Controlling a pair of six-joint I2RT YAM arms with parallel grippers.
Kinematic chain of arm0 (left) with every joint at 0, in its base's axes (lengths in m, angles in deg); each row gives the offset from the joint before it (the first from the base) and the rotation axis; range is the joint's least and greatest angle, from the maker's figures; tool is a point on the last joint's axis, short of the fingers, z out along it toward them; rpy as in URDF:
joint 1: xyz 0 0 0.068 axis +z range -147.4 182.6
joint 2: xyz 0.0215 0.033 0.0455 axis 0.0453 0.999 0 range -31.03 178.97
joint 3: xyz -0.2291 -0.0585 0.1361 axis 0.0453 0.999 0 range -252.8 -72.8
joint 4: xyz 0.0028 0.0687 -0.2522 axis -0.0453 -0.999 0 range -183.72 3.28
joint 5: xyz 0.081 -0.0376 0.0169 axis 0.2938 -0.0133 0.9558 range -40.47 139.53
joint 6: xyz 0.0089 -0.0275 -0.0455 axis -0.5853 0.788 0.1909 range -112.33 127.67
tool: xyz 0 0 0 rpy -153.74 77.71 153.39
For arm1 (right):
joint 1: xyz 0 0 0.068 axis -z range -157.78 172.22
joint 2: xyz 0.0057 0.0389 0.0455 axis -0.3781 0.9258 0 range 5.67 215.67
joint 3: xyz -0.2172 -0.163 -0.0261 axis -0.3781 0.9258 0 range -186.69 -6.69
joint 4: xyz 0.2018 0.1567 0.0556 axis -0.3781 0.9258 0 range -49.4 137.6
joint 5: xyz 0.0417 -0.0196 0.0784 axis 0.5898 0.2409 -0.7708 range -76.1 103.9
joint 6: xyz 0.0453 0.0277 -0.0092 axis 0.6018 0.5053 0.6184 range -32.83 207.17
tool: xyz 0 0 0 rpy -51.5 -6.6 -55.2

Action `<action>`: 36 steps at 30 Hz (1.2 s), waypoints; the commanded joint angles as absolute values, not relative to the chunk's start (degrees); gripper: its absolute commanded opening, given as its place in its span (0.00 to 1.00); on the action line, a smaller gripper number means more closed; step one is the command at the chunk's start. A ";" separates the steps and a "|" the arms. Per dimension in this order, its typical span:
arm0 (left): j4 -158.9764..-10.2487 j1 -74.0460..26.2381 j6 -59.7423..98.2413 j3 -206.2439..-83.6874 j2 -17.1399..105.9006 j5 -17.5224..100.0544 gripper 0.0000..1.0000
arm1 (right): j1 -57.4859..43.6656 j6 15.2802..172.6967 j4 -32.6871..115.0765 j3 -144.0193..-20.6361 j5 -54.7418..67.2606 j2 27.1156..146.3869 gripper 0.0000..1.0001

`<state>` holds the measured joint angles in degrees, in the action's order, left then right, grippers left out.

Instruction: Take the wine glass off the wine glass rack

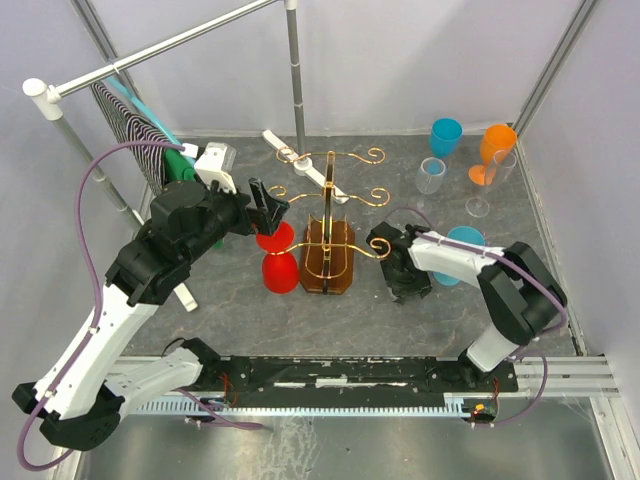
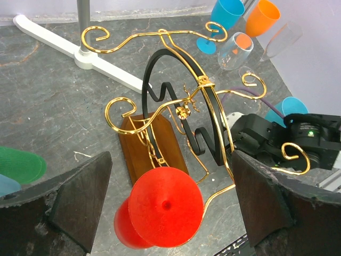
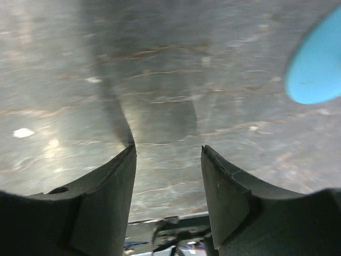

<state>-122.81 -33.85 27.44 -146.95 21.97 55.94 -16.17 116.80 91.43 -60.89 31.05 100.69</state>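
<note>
The left arm (image 1: 95, 335) and right arm (image 1: 450, 255) are white with black joints, each trailing a purple cable (image 1: 88, 215). The left hand (image 2: 170, 156) has black fingers (image 2: 80, 197) with chipped edges.

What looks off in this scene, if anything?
Nothing stands out. The red plastic wine glass hangs foot-up in the gold wire rack, which stands upright on its brown wooden base. The left gripper is open, framing the glass with gaps either side.

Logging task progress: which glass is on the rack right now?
The red wine glass, hanging upside down from the gold wine glass rack; the blue, orange and clear glasses stand apart, to its right.
</note>
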 commanded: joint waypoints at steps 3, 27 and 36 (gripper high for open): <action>-120.29 -33.70 25.28 -147.24 21.98 56.12 0.99 | -16.98 116.63 77.23 -57.01 16.26 94.30 0.61; -121.70 -33.75 26.54 -146.20 21.39 58.45 0.99 | -12.78 113.95 88.32 -66.22 22.05 69.44 0.51; -130.90 -33.74 31.14 -148.72 21.97 64.43 0.79 | -12.90 111.73 92.24 -79.80 12.91 59.53 0.39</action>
<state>-126.55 -33.85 28.23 -146.29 21.81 60.16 -12.85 113.43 90.09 -73.56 19.20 60.39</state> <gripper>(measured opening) 0.884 0.427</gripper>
